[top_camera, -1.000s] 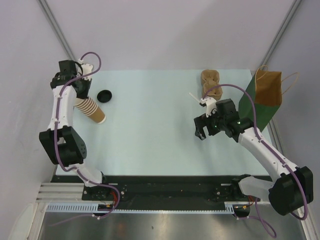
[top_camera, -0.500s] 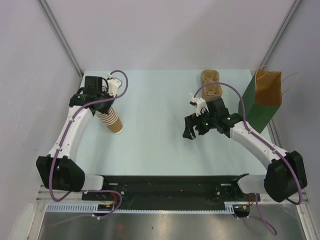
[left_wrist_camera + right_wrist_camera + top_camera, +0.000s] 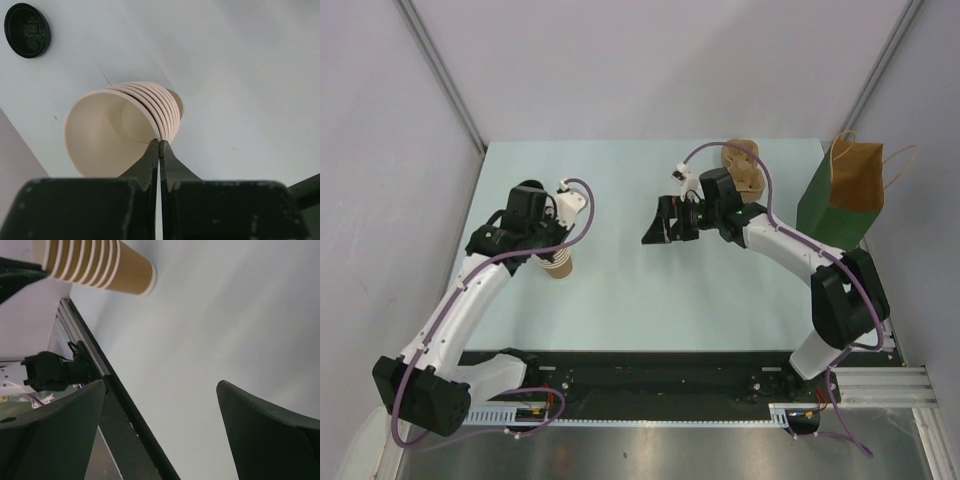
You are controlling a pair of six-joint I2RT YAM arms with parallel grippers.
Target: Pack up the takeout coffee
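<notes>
Both differ: left claw [image 3: 159, 143] clamps cup stack [image 3: 100, 131] near black lid [image 3: 27, 23]; right claw [image 3: 161, 384] gapes.

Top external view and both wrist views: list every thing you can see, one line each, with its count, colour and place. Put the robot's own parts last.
stack of paper cups: one stack of several cups, brown outside and pale inside, tilted over the table's left half
black lid: one, black, flat on the table beyond the stack; seen whole only in the left wrist view
cup carrier: one, brown, far side of the table, partly behind the right arm
paper bag: one, brown with a green side, upright at the far right corner
table: one, pale blue-green
left gripper: one, black, shut on the stack's rim
right gripper: one, black, open, empty, above the table's middle
</notes>
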